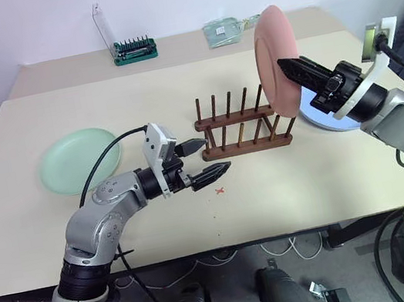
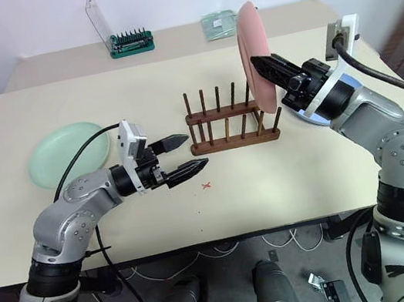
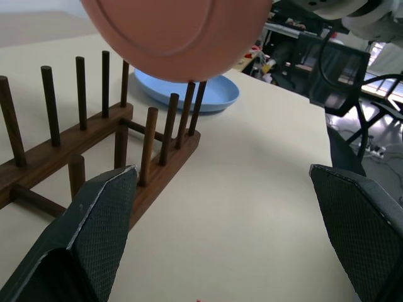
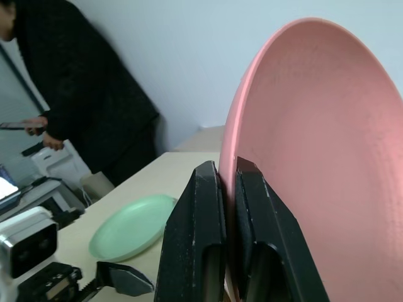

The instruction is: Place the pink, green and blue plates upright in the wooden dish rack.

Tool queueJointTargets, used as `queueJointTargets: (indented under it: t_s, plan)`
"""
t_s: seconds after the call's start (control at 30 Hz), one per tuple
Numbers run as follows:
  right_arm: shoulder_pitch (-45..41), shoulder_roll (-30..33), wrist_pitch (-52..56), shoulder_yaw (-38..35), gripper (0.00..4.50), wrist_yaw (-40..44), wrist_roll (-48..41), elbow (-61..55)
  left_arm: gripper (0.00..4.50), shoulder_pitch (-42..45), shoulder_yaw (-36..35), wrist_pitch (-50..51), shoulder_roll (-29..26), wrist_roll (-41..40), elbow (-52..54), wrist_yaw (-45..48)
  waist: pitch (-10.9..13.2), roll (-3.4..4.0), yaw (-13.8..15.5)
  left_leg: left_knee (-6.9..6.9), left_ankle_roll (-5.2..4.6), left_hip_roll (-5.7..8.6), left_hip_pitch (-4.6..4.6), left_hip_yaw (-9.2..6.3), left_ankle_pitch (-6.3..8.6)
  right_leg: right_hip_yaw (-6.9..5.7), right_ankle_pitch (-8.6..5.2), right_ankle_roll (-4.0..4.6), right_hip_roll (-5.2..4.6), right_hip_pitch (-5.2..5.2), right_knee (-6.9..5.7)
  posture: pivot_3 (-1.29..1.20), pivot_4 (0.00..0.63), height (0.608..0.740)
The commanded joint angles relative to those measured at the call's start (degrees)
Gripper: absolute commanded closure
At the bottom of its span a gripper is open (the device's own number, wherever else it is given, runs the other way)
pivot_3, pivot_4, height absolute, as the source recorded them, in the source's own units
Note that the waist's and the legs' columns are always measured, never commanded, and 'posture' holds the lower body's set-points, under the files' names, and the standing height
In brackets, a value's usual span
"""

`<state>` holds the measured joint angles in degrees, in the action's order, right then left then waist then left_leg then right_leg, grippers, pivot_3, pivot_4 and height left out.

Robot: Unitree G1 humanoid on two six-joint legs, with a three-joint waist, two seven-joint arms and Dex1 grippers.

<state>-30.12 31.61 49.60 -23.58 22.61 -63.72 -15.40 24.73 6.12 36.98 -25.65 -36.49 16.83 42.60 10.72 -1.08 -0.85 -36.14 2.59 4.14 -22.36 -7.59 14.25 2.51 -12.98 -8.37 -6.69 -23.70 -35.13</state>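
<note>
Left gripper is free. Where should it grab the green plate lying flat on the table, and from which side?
Take the green plate by its rim on the edge nearest the open left gripper, probably coming in low with one finger above the rim and one below. It lies flat, so only the shallow raised rim offers a pinch, and that near edge has bare table around it.
</note>
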Motion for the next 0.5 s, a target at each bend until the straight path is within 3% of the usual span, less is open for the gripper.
queueJointTargets:
  t_s: [0.03, 0.5]
  plan:
    - [-1.59, 0.58, -2.01, -2.43, 4.50, 0.40, -1.12, 1.79, 0.02, -0.26, -0.99, -0.53, 0.39, -0.05, 1.63, -0.07, 0.00, 0.00, 0.01, 0.00, 0.00, 0.00, 0.00, 0.00, 0.00, 0.00, 0.00, 0.00, 0.00, 0.00, 0.00, 0.00, 0.150, 0.740]
    - [-4.25, 0.97, 0.99, -3.39, 4.50, -0.05, -6.36, 11.53, 0.02, -0.58, -0.89, -0.55, 1.11, 0.06, 1.62, 0.00, 0.00, 0.00, 0.04, 0.01, -0.01, 0.00, 0.00, 0.00, 0.00, 0.00, 0.00, 0.00, 0.01, 0.00, 0.00, 0.00, 0.150, 0.740]
